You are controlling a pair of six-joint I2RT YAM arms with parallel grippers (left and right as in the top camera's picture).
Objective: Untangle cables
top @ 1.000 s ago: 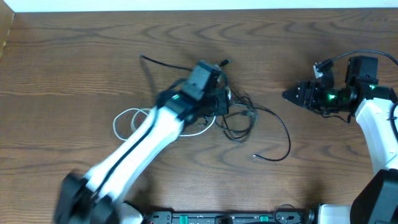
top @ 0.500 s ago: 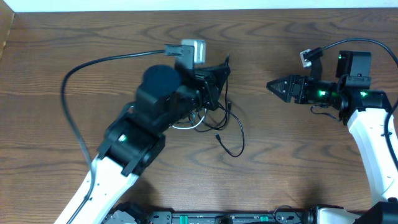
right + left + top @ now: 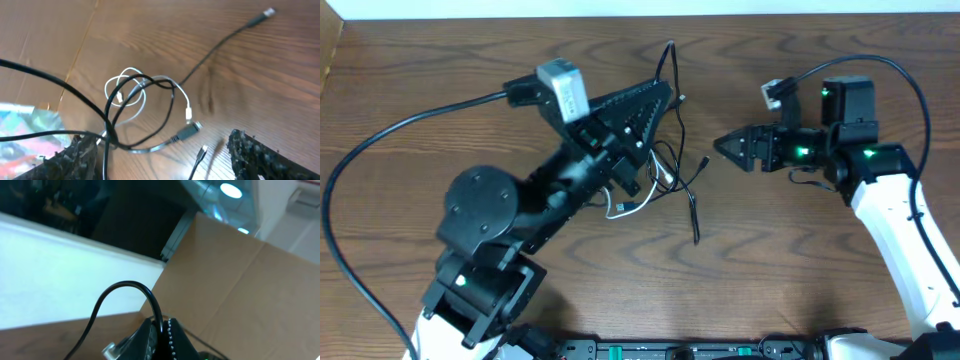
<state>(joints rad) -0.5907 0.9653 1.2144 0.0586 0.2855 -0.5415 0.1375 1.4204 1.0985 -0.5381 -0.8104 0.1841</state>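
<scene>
The black cable [image 3: 670,60] and the white cable [image 3: 620,208] hang tangled over mid-table. My left gripper [image 3: 663,93] is raised above the tangle and shut on the black cable [image 3: 152,300], which arches up out of its tips [image 3: 161,322]. My right gripper [image 3: 728,148] points left at the tangle from the right, a short way off. In the right wrist view its fingers [image 3: 75,155] stand wide open, with the white cable's loops [image 3: 135,82], the black cable [image 3: 172,100] and a black plug [image 3: 187,132] ahead of them above the wood.
The left arm's thick black cable [image 3: 380,150] sweeps over the table's left half. A cardboard wall [image 3: 330,45] stands at the far left edge. One black plug end [image 3: 270,11] sticks out from the tangle.
The left arm has risen and swung toward the far side with the black cable in its grip, carrying the tangle along. My right gripper has moved left toward the tangle and opened wider.
</scene>
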